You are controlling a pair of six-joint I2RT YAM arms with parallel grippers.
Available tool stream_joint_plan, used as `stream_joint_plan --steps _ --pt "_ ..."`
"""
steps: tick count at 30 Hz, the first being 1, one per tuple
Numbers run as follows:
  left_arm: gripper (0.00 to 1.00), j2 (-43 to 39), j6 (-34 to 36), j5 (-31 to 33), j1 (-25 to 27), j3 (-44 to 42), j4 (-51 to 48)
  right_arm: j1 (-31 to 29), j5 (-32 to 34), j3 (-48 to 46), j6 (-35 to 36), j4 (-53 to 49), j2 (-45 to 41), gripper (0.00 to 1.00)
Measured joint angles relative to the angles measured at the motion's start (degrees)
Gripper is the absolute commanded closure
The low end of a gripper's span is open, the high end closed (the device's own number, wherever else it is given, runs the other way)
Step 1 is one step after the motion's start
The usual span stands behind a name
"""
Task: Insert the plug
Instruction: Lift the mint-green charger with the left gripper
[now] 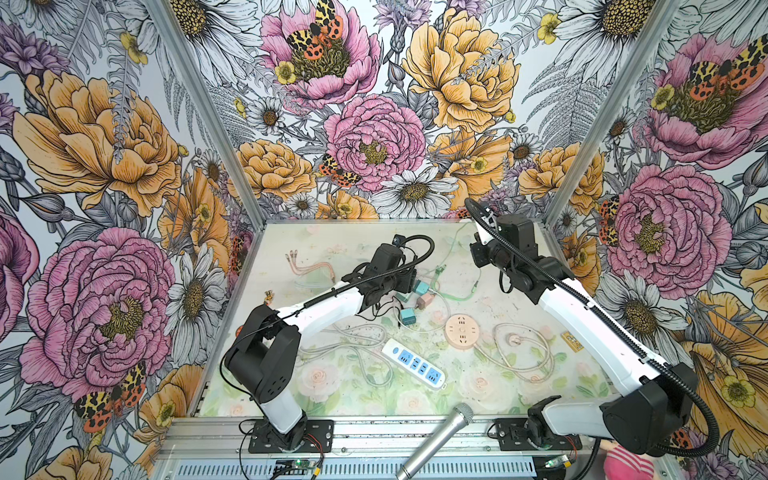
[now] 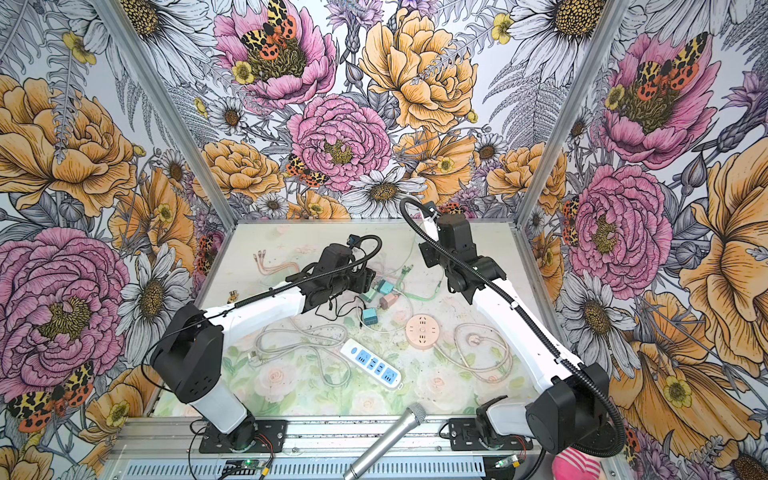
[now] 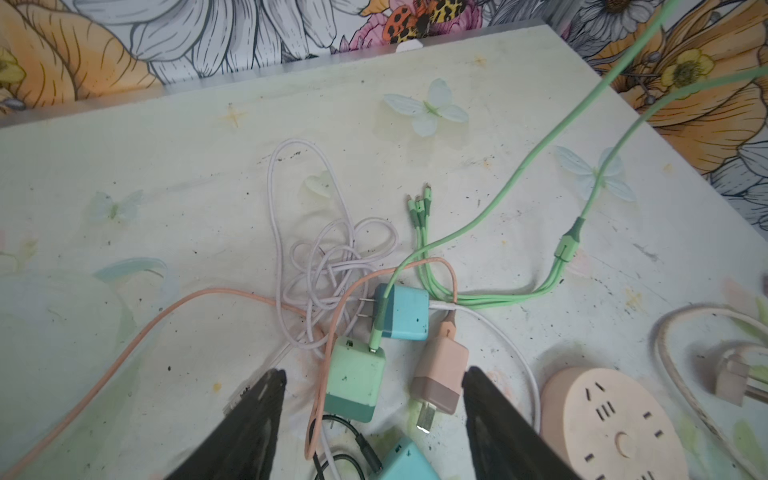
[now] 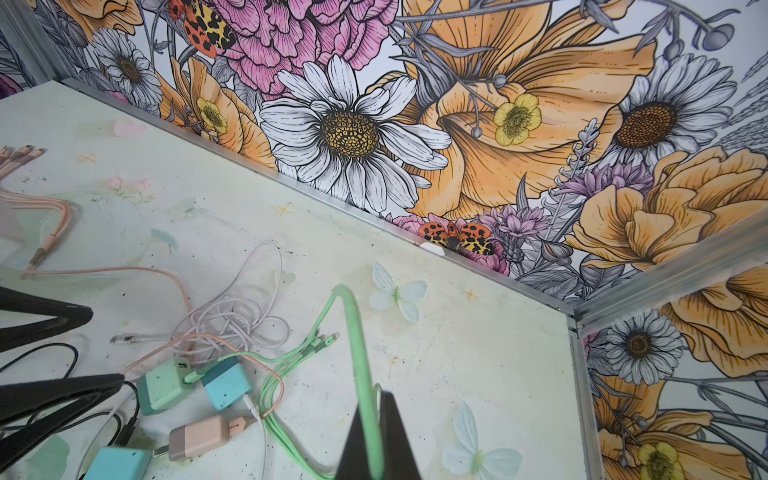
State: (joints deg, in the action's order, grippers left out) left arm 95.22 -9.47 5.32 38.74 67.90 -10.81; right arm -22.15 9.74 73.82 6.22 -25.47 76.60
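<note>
Mint-green plug, blue plug, pink plug and teal plug are seen lying loose in a tight cluster on the table, tangled with cables; none is seated in a socket. In both top views the cluster is found near the table's middle, just beyond the left arm's wrist (blue plug, pink plug).

Left gripper is spread open and nothing is grasped; its fingertips are placed to either side of the mint-green plug and pink plug together; contact with the table cannot be told. The pink plug is laid flat, metal prongs turned toward that gripper.

Right gripper is clamped on the green cable; the cable is held raised off the table and is run down over the blue plug into the mint-green plug.

Round pink socket is set near the cluster, on its right in a top view; white power strip is laid nearer the front edge, apart from the plugs.
</note>
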Motion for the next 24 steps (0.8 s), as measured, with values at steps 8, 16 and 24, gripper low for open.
stream_joint_plan --steps 8,16,24 --pt "0.43 5.1 0.5 -4.0 0.9 0.4 -2.9 0.0 -0.2 0.0 -0.9 0.0 0.1 1.0" --pt "0.41 11.8 -0.6 -9.0 0.5 0.7 -4.5 0.0 -0.1 0.0 -0.9 0.0 0.1 1.0" --pt "0.39 12.2 -1.0 -9.2 -1.5 0.7 -4.4 0.0 0.0 0.0 -1.1 0.0 0.1 1.0"
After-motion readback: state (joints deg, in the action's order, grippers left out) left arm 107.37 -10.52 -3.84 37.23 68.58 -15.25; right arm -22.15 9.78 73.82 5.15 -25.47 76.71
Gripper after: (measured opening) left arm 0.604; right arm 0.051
